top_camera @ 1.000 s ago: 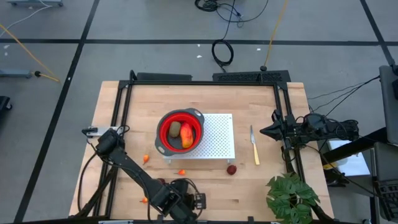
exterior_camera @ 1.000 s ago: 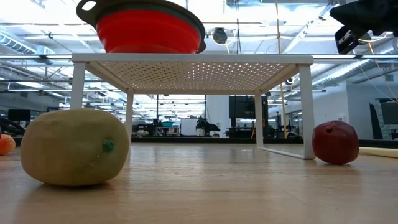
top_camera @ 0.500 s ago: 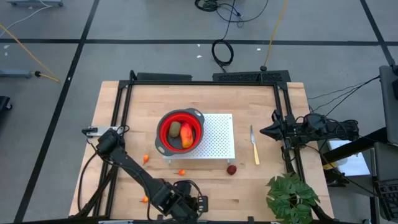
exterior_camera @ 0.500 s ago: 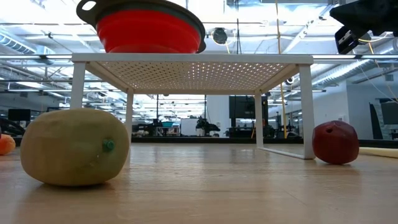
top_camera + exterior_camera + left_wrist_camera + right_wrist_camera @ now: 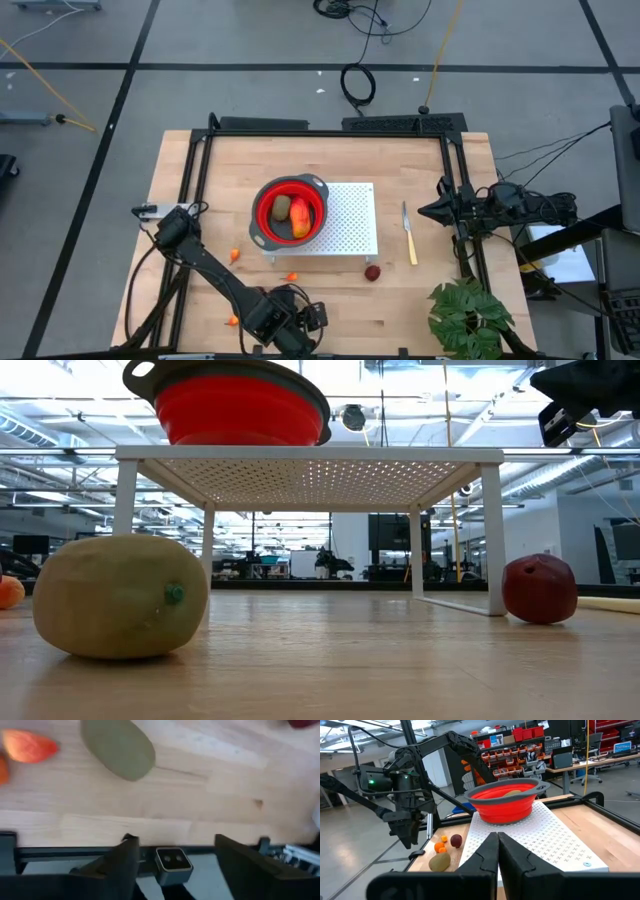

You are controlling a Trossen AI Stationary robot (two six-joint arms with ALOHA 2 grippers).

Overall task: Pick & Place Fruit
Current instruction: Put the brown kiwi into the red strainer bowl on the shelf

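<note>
You are hovering the left gripper [image 5: 172, 851], fingers apart, near the olive fruit [image 5: 118, 747] in front of the bowl [image 5: 290, 211], likely lining up a grasp; right gripper [image 5: 497, 851] is waiting closed.

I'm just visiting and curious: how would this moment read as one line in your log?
left pincer: open, empty, near olive fruit | right pincer: shut, parked | bowl: two fruits inside

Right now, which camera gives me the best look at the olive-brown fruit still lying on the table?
The low view: the olive-brown fruit fills its near left, whole and unblocked. The left wrist view shows it cut off at the picture's edge, beyond the open left gripper. The right wrist view shows it small and far off. In the high view the left arm hides it.
</note>
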